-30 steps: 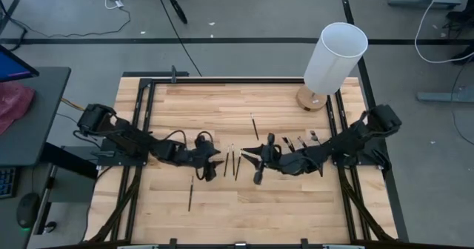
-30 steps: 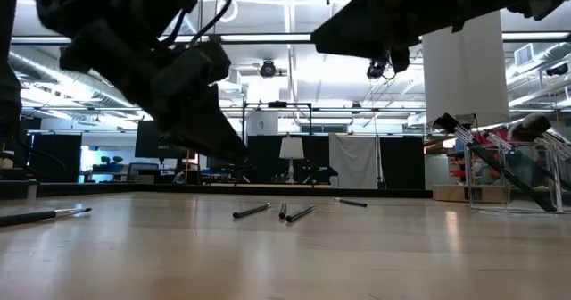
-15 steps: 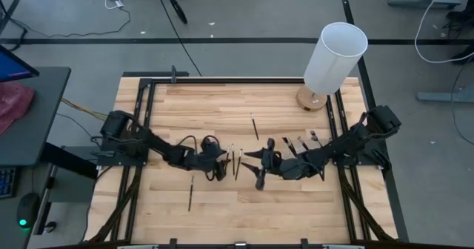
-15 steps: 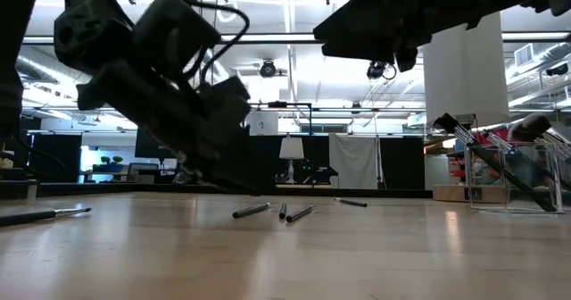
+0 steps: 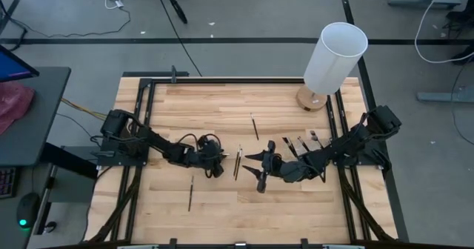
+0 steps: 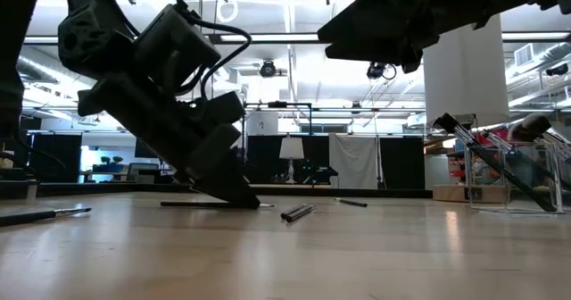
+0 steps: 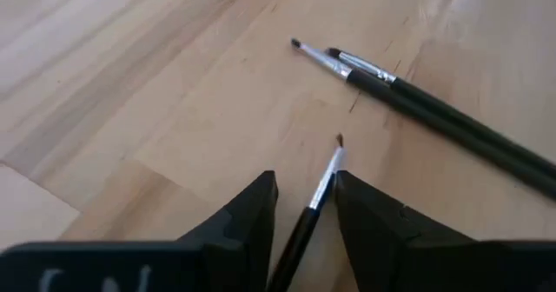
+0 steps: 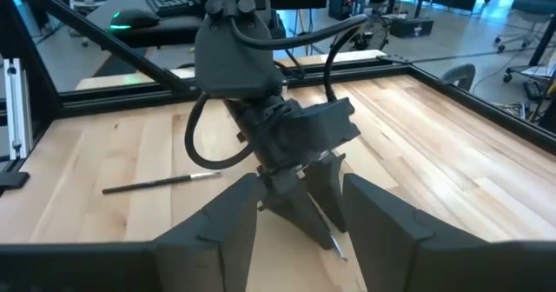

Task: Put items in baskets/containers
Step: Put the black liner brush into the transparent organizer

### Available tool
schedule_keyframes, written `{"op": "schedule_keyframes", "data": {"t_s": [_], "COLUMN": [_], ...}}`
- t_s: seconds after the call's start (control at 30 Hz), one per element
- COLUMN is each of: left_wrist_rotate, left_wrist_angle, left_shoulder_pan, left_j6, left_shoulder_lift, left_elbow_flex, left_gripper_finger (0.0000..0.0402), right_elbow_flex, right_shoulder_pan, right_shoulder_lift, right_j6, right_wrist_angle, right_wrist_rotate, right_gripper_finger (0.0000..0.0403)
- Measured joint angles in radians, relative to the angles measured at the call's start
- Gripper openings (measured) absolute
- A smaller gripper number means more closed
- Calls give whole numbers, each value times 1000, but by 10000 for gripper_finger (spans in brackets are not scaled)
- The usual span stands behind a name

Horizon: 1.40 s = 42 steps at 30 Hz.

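Left pincer [image 7: 304, 207] down on the desk [image 5: 222, 108], its fingers either side of one brush [image 7: 320, 188], closing but whether clenched yet I cannot tell; two more brushes [image 7: 417, 101] lie just beyond its tips. Right pincer [image 5: 255, 169] hovers near, facing it, released and empty. Pickup step, I judge; next calls for a firm grip, lift, and carry past the right pincer to the clear holder [image 6: 508, 170]. No writing readable.

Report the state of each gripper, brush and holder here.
left gripper, down at the table, open.
brush, lying flat between the left gripper's jaws, not lifted.
two brushes, lying loose together on the table.
right gripper, open, empty, above the table.
clear holder, upright, brushes leaning inside.
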Motion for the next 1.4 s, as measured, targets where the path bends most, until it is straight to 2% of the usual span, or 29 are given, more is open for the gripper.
{"op": "schedule_keyframes", "data": {"t_s": [0.27,0.57,0.73,0.83,1.03,1.17,1.3,1.4], "left_wrist_rotate": [47,264,297,333,390,392,389,383], "left_wrist_angle": [32,47,62,38,-51,7,112,152], "left_shoulder_pan": [6,81,98,100,97,95,85,78], "left_j6": [110,232,299,347,384,370,376,396], "left_shoulder_lift": [-2,-12,-16,-44,-117,-132,-132,-132], "left_elbow_flex": [-29,-30,-32,-32,-55,-114,-172,-193], "left_gripper_finger": [97,62,55,69,126,161,169,157], "right_elbow_flex": [0,0,0,0,0,0,0,0], "right_shoulder_pan": [0,0,0,0,2,2,2,2], "right_shoulder_lift": [0,0,0,0,0,0,0,0], "right_j6": [0,0,16,23,24,26,24,24], "right_wrist_angle": [0,2,1,0,1,1,3,3], "right_wrist_rotate": [-1,-2,-2,-3,-14,-20,-20,-20], "right_gripper_finger": [174,174,174,174,174,174,174,174]}}
